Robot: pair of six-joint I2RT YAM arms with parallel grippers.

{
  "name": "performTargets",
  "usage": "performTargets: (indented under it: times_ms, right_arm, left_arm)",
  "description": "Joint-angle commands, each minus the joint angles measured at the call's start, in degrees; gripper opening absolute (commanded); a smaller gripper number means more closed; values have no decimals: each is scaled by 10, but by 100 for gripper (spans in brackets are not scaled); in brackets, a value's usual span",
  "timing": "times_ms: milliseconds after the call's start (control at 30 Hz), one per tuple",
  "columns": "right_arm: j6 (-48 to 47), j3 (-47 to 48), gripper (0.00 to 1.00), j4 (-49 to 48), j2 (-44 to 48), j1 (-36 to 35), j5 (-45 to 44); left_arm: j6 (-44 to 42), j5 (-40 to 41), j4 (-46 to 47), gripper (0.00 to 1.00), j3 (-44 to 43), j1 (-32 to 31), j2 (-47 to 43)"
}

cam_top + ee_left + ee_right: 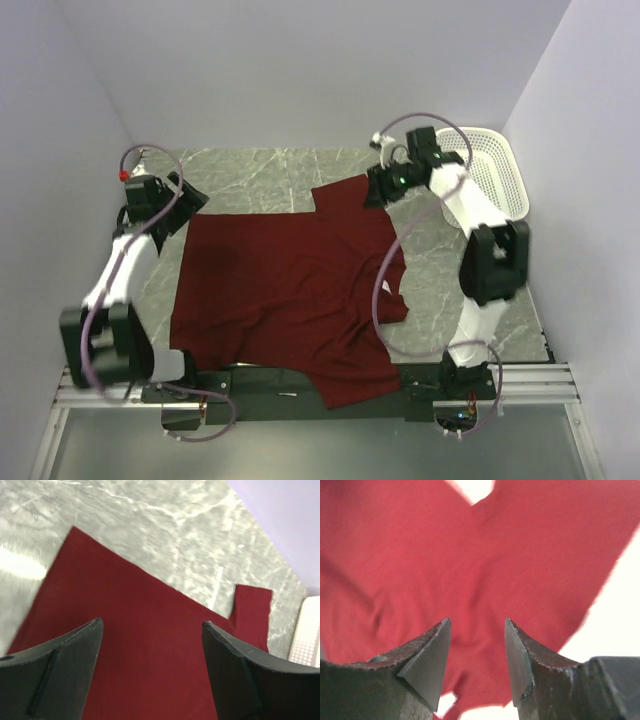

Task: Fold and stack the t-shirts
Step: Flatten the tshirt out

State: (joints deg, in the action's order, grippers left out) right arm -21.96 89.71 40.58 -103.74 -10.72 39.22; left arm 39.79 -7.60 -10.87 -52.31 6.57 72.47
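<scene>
Now, flattening looks done: maroon t-shirt (285, 290) spread flat, centre frame. Your left gripper (190, 203) wide open over upper-left hem corner; right gripper (378, 192) half-parted, empty, above upper-right sleeve. Next: pinch sleeve, fold inward.

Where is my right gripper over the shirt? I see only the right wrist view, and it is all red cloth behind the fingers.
Observer: The right gripper is at the far sleeve of the maroon t-shirt, close to the white basket.
Operator: Is the shirt lying flat?
Observer: Mostly. It is spread on the marble table, and its near sleeve reaches over the dark rail at the front edge.
Operator: What is the left gripper doing?
Observer: The left gripper is open and empty, above the far left corner of the shirt.
</scene>
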Motion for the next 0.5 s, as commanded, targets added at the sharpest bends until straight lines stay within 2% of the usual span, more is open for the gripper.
performTargets:
  times_ms: [0, 33, 67, 100, 167, 333, 467]
  right_arm:
    - [153, 169, 54, -2, -105, -5, -88]
    - [188, 212, 54, 26, -165, -4, -109]
    - [202, 288, 54, 40, -194, -4, -131]
    - [214, 325, 54, 53, -222, -6, -152]
    - [245, 401, 53, 82, -288, -4, -190]
    - [299, 402, 53, 43, -335, -3, -209]
    - [348, 401, 55, 23, -356, -2, -251]
  left_arm:
    - [-33, -135, 54, 85, -67, 43, 103]
    - [-41, -147, 43, 81, -81, 55, 155]
    - [-46, -148, 35, 80, -108, 61, 179]
    - [-53, -142, 28, 79, -123, 63, 200]
    - [-74, -98, 3, 78, -163, 65, 252]
    - [-119, -47, -49, 70, -254, 66, 360]
    - [-143, -35, -78, 65, -303, 65, 404]
